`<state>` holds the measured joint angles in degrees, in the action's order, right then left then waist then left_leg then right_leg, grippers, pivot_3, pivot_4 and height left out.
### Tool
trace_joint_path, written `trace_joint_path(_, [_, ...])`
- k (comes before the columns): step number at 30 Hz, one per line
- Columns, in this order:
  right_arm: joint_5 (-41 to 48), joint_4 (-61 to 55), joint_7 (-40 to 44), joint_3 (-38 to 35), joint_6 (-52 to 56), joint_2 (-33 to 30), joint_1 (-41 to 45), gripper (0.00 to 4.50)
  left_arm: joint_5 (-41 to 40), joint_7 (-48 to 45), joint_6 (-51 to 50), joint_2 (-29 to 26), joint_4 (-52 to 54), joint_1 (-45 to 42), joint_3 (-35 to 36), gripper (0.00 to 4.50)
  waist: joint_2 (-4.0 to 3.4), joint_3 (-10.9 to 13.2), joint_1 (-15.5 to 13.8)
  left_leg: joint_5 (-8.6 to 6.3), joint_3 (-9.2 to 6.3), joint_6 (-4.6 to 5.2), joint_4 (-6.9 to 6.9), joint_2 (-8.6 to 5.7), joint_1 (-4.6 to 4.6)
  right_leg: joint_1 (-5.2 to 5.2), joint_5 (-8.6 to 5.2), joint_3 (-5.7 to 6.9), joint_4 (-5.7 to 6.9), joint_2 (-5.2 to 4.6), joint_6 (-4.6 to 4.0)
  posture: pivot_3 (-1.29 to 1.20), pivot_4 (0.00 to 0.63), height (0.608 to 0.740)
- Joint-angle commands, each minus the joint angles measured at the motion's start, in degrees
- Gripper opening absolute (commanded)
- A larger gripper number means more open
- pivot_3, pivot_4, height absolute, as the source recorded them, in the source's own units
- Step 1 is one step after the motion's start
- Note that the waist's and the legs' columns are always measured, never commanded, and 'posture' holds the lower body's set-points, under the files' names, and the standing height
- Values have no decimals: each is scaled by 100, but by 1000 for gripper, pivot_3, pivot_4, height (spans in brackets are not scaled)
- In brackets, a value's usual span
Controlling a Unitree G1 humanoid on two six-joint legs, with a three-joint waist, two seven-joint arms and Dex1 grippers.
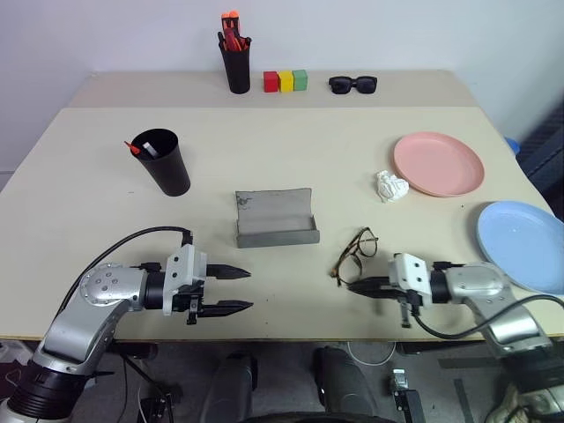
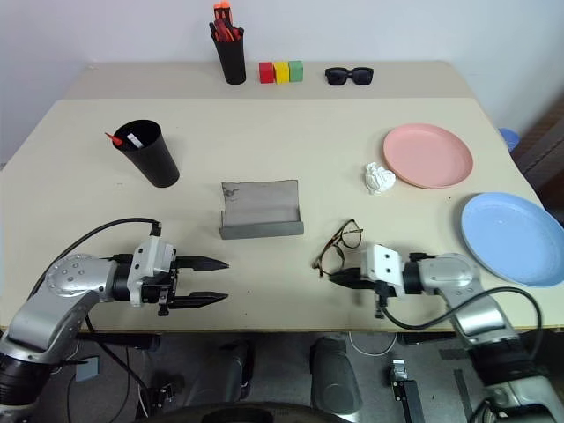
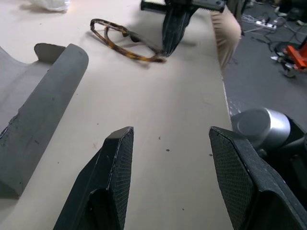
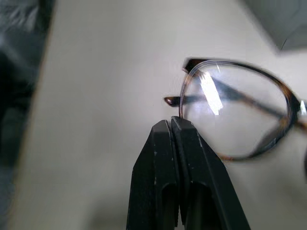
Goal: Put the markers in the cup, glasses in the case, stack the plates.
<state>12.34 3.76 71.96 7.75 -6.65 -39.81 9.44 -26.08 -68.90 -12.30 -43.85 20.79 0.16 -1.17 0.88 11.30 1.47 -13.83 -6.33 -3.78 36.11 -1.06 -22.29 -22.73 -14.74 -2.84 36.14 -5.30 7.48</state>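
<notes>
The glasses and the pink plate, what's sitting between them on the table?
A crumpled white paper ball lies between the glasses and the pink plate, close beside the plate, as the left eye view shows.

From my seat, the case [image 1: 275, 220] sits mid-table [image 1: 291, 150], with the glasses [image 1: 355, 255] just at its 4 o'clock. The cup [image 1: 162, 162], markers [image 1: 141, 147] inside, lies at 10 o'clock. Both plates [image 1: 438, 164] lie out at 3 o'clock. The pen holder [image 1: 237, 63], blocks [image 1: 285, 81] and sunglasses [image 1: 352, 85] line the far edge.
</notes>
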Motion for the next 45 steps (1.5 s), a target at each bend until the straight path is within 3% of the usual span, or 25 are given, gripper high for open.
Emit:
trace_joint_path(1, [-31,149,-176,58,-165,285,388,34,-121,93,-28,-71,278,125,180,2532,-1,1,-25,0,0,0,0,0,-1,0,0,0,0,0,0,0,150,740])
trace_joint_path(7, [330,-157,-264,-36,391,536,775,34,-137,199,-13,-76,352,269,233,2532,-3,2,-71,0,-3,0,0,-2,-4,0,0,1,-2,-1,1,0,150,740])
trace_joint_path(14, [826,-1140,-153,-757,1020,-359,535,34,-59,284,49,35,209,138,83,2532,-5,3,-66,0,-4,0,1,-4,-7,-1,0,1,-3,-1,0,0,150,740])
trace_joint_path(19, [514,-865,167,-760,687,-926,651,34,6,225,137,174,-32,-116,-102,2532,-5,2,-49,0,-3,0,1,-2,-5,-1,-1,2,-3,0,-1,0,150,740])
trace_joint_path(23, [28,-134,212,-497,10,-858,1074,34,61,172,217,240,-199,-264,-152,2532,-5,3,-28,0,3,0,2,-3,-4,-1,0,0,-3,-1,0,0,150,740])
trace_joint_path(26, [-277,483,245,-251,-531,-677,1512,907,104,230,249,271,-180,-260,-169,2532,-6,3,-9,0,3,0,0,-2,-4,-5,1,0,-2,-1,2,0,150,740])
trace_joint_path(33, [-682,1816,452,249,-1754,-132,2374,4452,93,535,140,234,208,43,-55,2532,-7,5,-20,0,1,0,-4,-2,-5,-5,3,0,-3,-1,7,0,150,740])
trace_joint_path(45, [-520,3141,1654,468,-2195,-19,3353,4452,-28,868,-142,90,685,360,200,2532,-11,7,-26,0,-1,0,-3,-3,-5,-4,4,0,-2,-1,6,0,150,740])
